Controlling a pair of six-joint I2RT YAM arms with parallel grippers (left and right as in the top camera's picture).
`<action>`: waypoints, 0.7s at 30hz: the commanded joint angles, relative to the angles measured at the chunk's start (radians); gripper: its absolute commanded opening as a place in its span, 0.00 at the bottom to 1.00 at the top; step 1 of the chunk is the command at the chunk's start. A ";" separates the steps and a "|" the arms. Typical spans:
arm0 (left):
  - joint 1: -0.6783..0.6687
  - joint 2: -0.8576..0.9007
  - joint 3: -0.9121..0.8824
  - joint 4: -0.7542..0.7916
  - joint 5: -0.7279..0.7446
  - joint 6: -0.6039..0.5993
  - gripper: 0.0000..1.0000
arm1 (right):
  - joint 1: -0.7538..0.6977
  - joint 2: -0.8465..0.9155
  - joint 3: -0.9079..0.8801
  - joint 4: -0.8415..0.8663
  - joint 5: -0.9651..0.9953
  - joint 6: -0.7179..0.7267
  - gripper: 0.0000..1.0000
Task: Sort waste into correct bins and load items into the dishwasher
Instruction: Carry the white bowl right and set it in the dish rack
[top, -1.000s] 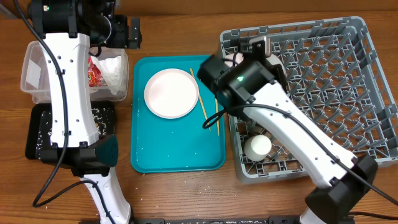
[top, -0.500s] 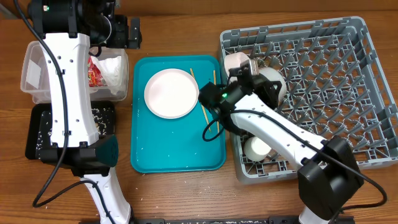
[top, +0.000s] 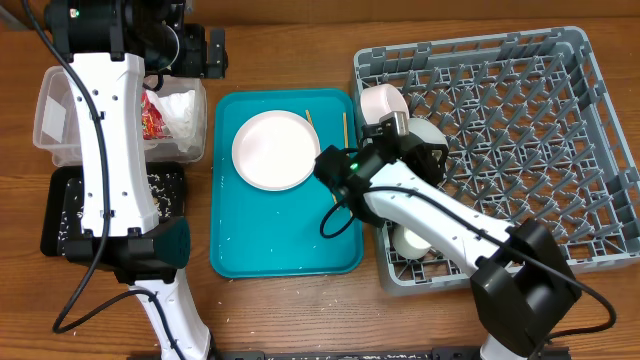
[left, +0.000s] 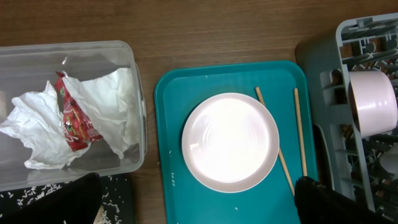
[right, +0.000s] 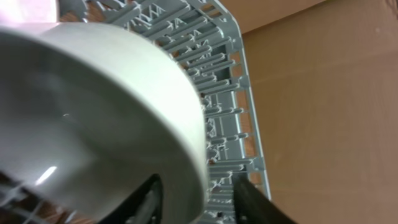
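Right gripper (right: 196, 198): its two dark fingers (right: 148, 200) straddle the rim of the single pale grey-green bowl (right: 93, 112), one inside and one outside; whether they clamp it cannot be told. The bowl stands on edge among the pegs at the left side of the grey dish rack (top: 520, 120). One small pink bowl (top: 378, 100) sits just beside it in the rack's far-left corner, and one white cup (top: 412, 238) lies in the near-left corner under the right arm. The peg rows to the right stand open.

Just left of the rack, the teal tray (top: 285, 255) carries one round plate (top: 275, 150) and two chopsticks (left: 300, 134) between the plate and the rack-side rim; its near half is bare.

Well left of the rack are two bins. The clear tub (top: 55, 110) holds crumpled white napkins (left: 106, 99) and one red-and-silver wrapper (left: 71, 118). The black tray (top: 60, 215) holds scattered rice grains (top: 160, 185).

Left gripper (top: 212, 50): over the tub's far corner, fingers spread wide, holding nothing.
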 joint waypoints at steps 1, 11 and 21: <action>0.003 0.003 0.019 0.001 -0.006 -0.002 1.00 | 0.047 0.000 -0.002 -0.003 -0.004 0.004 0.60; 0.003 0.003 0.019 0.001 -0.006 -0.002 1.00 | 0.128 -0.001 0.014 -0.032 -0.138 0.037 0.75; 0.003 0.003 0.019 0.001 -0.006 -0.002 1.00 | -0.025 -0.110 0.367 -0.097 -0.412 0.251 0.89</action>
